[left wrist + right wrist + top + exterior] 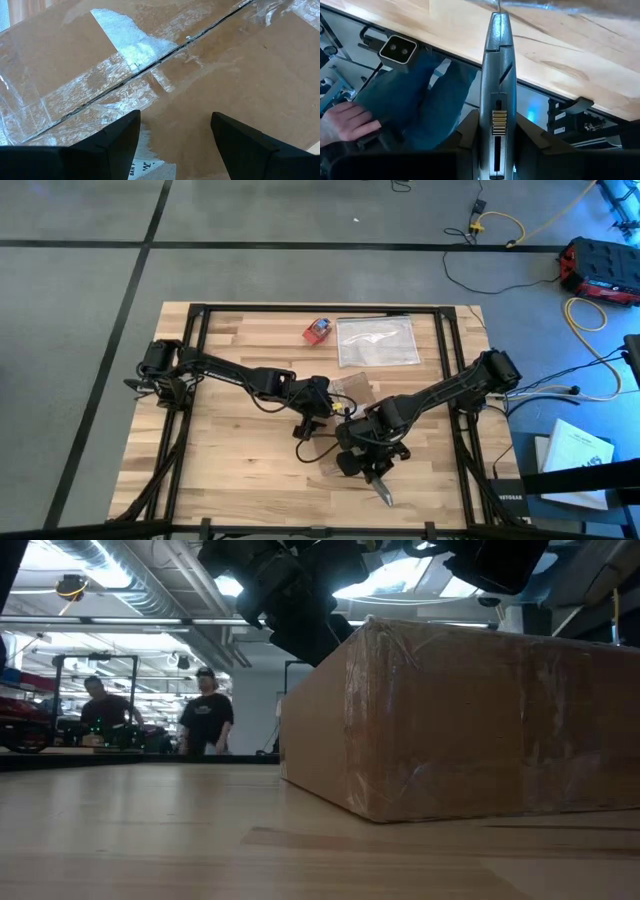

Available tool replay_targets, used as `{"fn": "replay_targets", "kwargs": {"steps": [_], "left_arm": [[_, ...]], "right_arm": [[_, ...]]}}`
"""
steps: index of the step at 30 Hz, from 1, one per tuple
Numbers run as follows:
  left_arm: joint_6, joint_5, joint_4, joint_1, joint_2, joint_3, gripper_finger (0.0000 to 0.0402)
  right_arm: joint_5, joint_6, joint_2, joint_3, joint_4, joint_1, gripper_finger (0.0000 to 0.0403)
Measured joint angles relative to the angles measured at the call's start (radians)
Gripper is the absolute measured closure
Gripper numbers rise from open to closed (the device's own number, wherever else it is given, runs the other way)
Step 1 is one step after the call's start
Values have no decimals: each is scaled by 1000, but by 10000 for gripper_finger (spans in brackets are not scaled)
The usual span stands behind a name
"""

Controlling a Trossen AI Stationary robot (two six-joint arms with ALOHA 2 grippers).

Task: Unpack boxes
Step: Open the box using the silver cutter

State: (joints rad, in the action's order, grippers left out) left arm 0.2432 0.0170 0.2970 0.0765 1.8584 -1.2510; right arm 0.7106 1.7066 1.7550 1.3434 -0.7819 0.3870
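The brown cardboard box (pixel 215 75) lies on the table under both arms. Shiny clear tape runs along its top seam (pixel 145 65). In the high view only parts of the box (pixel 352 388) show. In the low view its side (pixel 470 720) fills the right half. My left gripper (pixel 175 130) is open, with a finger on either side of a patch of the box's top. Whether its fingers touch the box I cannot tell. My right gripper (pixel 370 465) is shut on a grey utility knife (pixel 498 90), which points toward the table's near edge. My right gripper pinches the knife's handle (pixel 498 145) between its two fingers, which lie on its two flat sides. The knife runs straight on along the fingers, slanting down, and its narrow blade end (pixel 498 20) is well ahead of them. What the blade tip touches is cut off at the frame's edge.
A clear plastic bag (pixel 378 342) and a small red-and-blue object (pixel 318 330) lie near the table's far edge. A person's hand (pixel 345 125) and blue trouser legs show just beyond the near edge. Two people (pixel 207 715) stand in the room behind.
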Motion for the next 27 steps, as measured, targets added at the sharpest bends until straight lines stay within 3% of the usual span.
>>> {"fn": "replay_targets", "kwargs": {"steps": [4,8,14,21,27], "left_arm": [[0,0,0,0,0,0,168],[0,1,0,0,0,0,168],[-1,5,0,-1,0,0,168],[-1,6,0,-1,0,0,168],[-1,9,0,-2,0,0,168]], "right_arm": [[55,-37,0,0,11,15,342],[15,-87,-4,0,25,47,342],[-338,-362,-4,74,-7,130,342],[-684,-677,-3,176,-468,229,342],[-881,-1178,129,368,-727,279,342]]}}
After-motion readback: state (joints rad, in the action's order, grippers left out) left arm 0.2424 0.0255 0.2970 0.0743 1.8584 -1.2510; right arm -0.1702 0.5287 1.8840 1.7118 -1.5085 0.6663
